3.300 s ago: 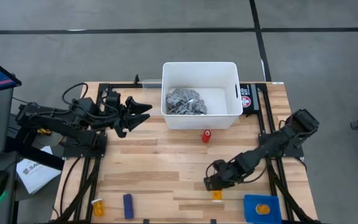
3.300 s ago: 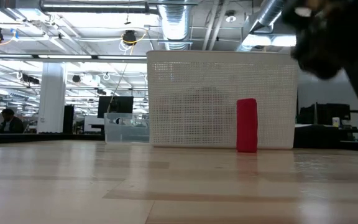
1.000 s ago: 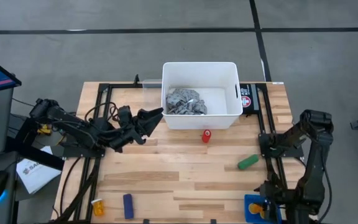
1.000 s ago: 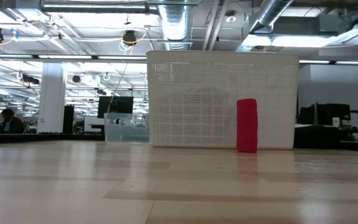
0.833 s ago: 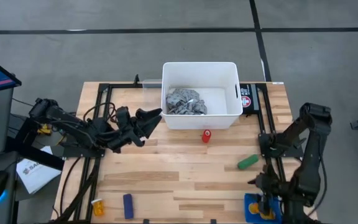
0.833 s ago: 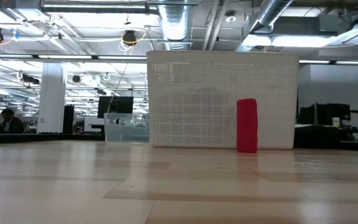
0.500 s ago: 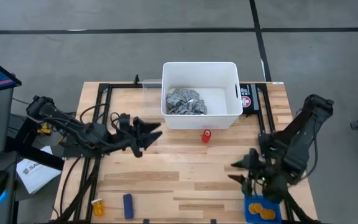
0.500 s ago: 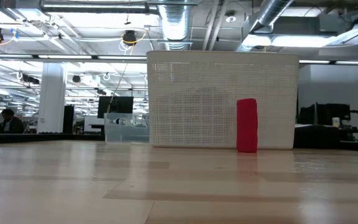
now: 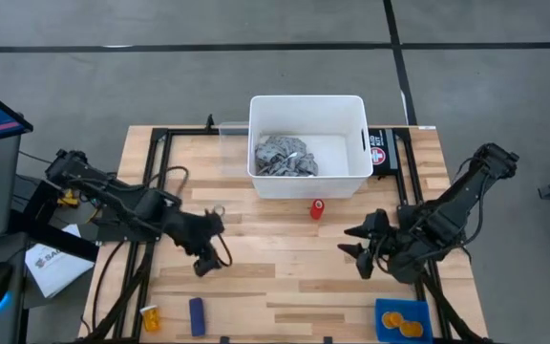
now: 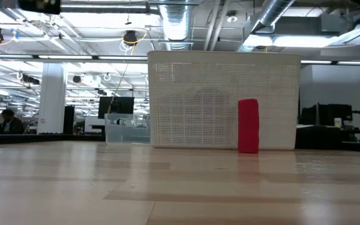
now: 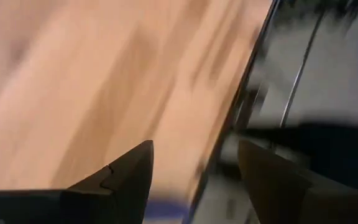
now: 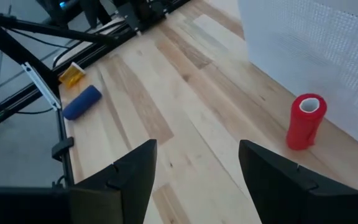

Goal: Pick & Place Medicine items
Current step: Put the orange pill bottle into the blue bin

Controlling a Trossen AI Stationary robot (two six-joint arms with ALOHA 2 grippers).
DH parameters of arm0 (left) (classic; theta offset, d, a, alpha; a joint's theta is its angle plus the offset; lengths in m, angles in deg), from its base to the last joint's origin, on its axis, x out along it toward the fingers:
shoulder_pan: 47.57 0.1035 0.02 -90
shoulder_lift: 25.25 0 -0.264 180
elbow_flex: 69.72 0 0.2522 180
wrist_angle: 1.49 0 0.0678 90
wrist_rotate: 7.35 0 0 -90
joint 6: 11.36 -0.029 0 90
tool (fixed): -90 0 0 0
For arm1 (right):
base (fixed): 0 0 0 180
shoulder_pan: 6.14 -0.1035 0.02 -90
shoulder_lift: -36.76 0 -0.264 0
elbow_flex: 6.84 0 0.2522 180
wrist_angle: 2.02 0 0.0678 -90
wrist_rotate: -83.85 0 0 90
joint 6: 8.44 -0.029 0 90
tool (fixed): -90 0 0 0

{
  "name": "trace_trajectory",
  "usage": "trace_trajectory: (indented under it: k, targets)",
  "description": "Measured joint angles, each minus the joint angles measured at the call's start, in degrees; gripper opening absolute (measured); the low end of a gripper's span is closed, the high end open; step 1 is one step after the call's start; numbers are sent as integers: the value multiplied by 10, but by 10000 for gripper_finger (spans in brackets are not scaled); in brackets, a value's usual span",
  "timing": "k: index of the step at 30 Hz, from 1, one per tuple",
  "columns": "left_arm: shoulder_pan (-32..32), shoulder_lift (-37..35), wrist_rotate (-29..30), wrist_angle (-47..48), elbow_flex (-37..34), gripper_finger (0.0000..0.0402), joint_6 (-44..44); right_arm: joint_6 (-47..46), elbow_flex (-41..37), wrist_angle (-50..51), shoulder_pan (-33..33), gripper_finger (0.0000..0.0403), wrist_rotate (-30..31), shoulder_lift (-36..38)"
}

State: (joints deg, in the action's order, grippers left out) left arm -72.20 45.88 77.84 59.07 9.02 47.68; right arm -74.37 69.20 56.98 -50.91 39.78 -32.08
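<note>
One small orange pill bottle (image 9: 149,315) lies near the table's near left corner; it also shows in the right wrist view as the orange bottle (image 12: 72,74). Two orange round things (image 9: 405,322) sit in a blue tray (image 9: 384,330) at the near right. My left gripper (image 9: 205,266) is open, pointing toward the near edge, above bare wood left of centre. My right gripper (image 9: 349,242) is open, right of centre, pointing toward the table's left. In each wrist view, nothing lies between that gripper's fingers, left gripper (image 11: 191,180) and right gripper (image 12: 197,180).
A white bin (image 9: 308,107) stands at the far middle with a grey rag (image 9: 285,156) inside. A red cylinder (image 9: 317,207) stands upright just in front of it, seen again as the red cylinder (image 10: 248,125). A blue item (image 9: 197,316) lies beside the orange bottle.
My left gripper has swung from beside the bin toward the near edge and turned to point that way. My right gripper has risen from the blue tray at the near right corner and moved toward the table's centre, now pointing left. The green item is now hidden under it.
</note>
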Motion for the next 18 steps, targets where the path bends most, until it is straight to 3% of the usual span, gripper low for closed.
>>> trace_trajectory:
  k: [6,8,14,18]
  targets:
    - [4,99,-274,193,46,224,-54,0,0,-10,0,224,4,-1]
    - [-11,124,-333,234,46,224,-76,0,0,-10,0,224,6,-1]
    - [-43,172,-428,276,42,231,-86,5,0,-9,-7,224,29,-1]
    - [-66,196,-447,266,23,246,-77,19,0,-7,-14,223,40,-1]
